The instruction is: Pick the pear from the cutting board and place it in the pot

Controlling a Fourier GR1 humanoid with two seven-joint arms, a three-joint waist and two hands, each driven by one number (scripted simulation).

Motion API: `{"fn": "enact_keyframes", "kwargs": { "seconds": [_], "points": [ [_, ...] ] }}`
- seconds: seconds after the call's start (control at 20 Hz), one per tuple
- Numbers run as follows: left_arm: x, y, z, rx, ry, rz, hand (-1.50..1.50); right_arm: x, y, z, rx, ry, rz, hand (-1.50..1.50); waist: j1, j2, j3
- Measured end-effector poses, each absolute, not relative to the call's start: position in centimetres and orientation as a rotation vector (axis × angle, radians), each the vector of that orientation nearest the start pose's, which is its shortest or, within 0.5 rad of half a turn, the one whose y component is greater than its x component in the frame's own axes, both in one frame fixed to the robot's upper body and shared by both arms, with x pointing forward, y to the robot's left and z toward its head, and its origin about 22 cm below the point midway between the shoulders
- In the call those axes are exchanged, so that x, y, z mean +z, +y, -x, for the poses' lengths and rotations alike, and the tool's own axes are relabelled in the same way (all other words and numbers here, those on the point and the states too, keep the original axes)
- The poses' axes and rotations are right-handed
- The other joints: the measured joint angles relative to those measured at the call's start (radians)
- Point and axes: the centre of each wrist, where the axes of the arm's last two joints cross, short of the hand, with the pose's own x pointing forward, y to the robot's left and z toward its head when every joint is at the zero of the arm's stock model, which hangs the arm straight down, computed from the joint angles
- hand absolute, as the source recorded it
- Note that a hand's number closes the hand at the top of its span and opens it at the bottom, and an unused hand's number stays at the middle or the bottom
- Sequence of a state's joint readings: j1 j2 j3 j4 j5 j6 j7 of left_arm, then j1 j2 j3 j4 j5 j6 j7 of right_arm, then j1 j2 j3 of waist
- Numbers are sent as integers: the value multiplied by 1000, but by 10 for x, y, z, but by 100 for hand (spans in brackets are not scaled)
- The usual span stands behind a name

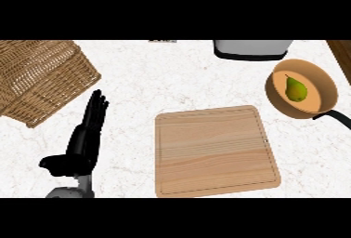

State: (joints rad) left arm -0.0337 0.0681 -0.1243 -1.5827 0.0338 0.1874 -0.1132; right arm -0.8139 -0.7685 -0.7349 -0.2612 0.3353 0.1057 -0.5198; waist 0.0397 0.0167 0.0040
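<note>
The pear is small and green, yellowing toward one side, with a narrow neck and a short dark stem pointing up the view; it lies inside the pot, on its pale orange floor, a little left of the middle and apart from the wall. There is one pear, one pot, one board, one basket and one hand in view. The pot is round and orange-brown with a black handle running off toward the lower right; the pear is the only thing in it. The board is light wood with a groove near its rim, lying flat on the white marbled worktop with nothing on it, well apart from the pot. The wicker basket sits at the upper left, partly cut off by the edge, and its contents cannot be made out. A grey object with a dark base shows at the top edge. The left hand rests at the lower left beside the board, fingers straight and pressed together pointing up, thumb out to the side, holding nothing.
</note>
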Motion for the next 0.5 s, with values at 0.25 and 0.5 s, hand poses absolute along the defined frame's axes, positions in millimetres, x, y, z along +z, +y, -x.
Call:
{"fn": "enact_keyframes", "kwargs": {
  "seconds": [0.25,0.5],
  "points": [
    [12,211,-252,8,-1728,-71,0,108,-529,-322,-93,-1708,679,-150,2,3,1],
    [10,214,-253,5,-1724,-74,0,114,-547,-306,-158,-1720,704,-150,5,5,2]
  ]
}}
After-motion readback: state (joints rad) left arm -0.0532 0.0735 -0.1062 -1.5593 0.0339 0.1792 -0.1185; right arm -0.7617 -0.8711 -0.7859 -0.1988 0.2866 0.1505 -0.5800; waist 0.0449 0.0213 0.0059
